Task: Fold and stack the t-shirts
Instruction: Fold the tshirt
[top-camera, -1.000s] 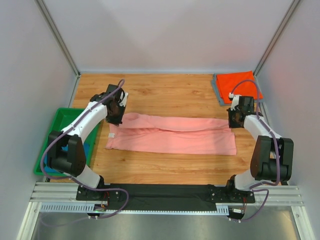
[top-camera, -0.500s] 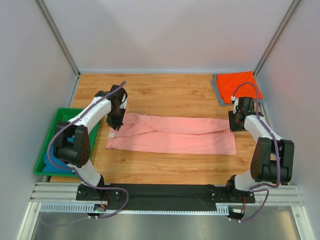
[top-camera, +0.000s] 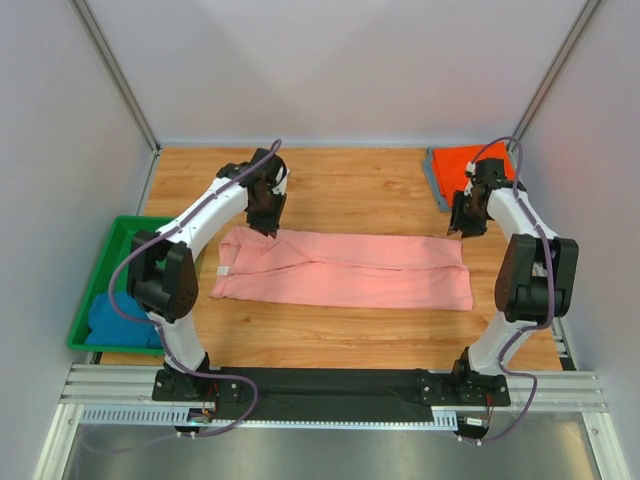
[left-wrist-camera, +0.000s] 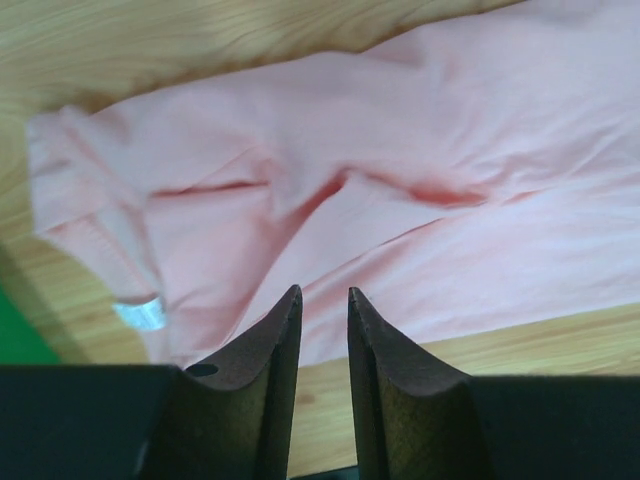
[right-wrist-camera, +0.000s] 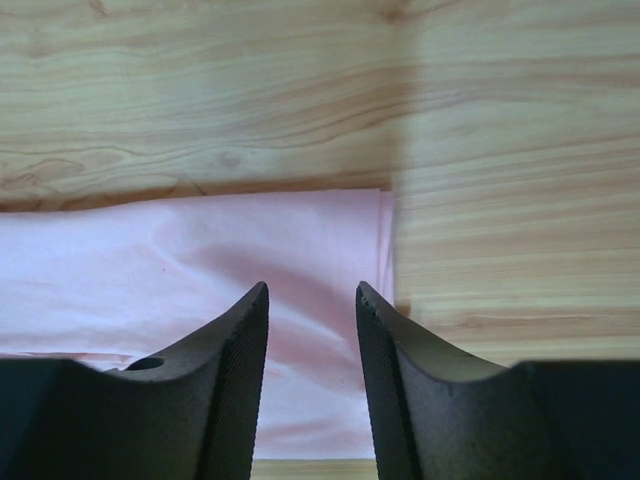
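Note:
The salmon-pink t-shirt (top-camera: 345, 270) lies flat across the middle of the table, folded lengthwise into a long band, with its white label at the left end. My left gripper (top-camera: 268, 222) hovers over the shirt's far left edge. In the left wrist view the gripper (left-wrist-camera: 322, 292) stands open above the pink cloth (left-wrist-camera: 420, 170) and holds nothing. My right gripper (top-camera: 461, 227) hangs above the shirt's far right corner. The right wrist view shows it (right-wrist-camera: 312, 288) open and empty over that corner (right-wrist-camera: 200, 255). A bright orange-red t-shirt (top-camera: 472, 162) rests folded on a grey one (top-camera: 433, 182) at the back right.
A green plastic bin (top-camera: 122, 243) stands at the table's left edge with a teal-blue t-shirt (top-camera: 118, 320) inside. Grey walls and metal posts close in the back and both sides. Bare wooden table (top-camera: 340, 185) lies behind the pink shirt.
Both grippers have opened and let go of the pink shirt. They have risen and drawn toward the back, the left one also shifting right. The shirt now lies flatter.

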